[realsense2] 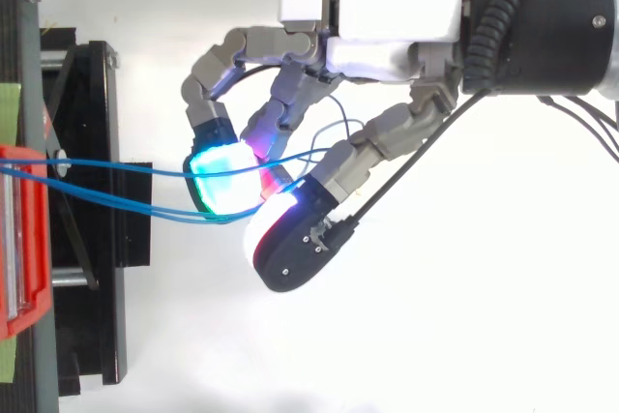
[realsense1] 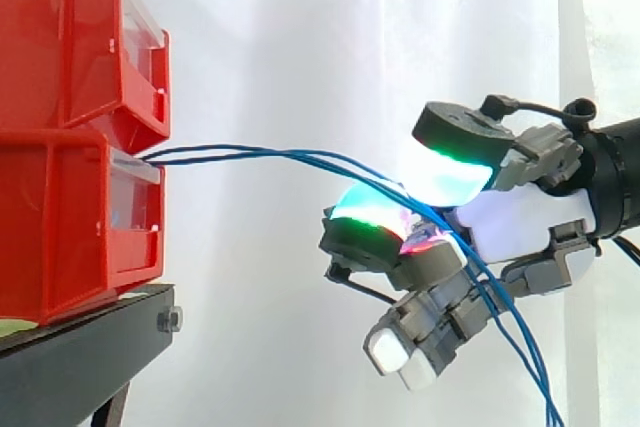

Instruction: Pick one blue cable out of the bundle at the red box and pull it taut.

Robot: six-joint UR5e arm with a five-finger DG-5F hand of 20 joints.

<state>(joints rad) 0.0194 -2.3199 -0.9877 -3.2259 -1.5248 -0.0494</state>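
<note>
The hand (realsense1: pixel 520 217) sat at 3 o'clock from the red box (realsense1: pixel 70 197). Its fingers (realsense1: pixel 365 237) were curled partly closed around the blue cables (realsense1: pixel 250 151), probably so 1 could be pulled tight. The cables ran from the box straight to the glowing pads. The side view showed the loose ends drooping toward 5 o'clock. The top view showed 1 cable running apart from the others, on their 12 o'clock side.

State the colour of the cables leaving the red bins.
The cables are blue, clearest in the side view.
</note>
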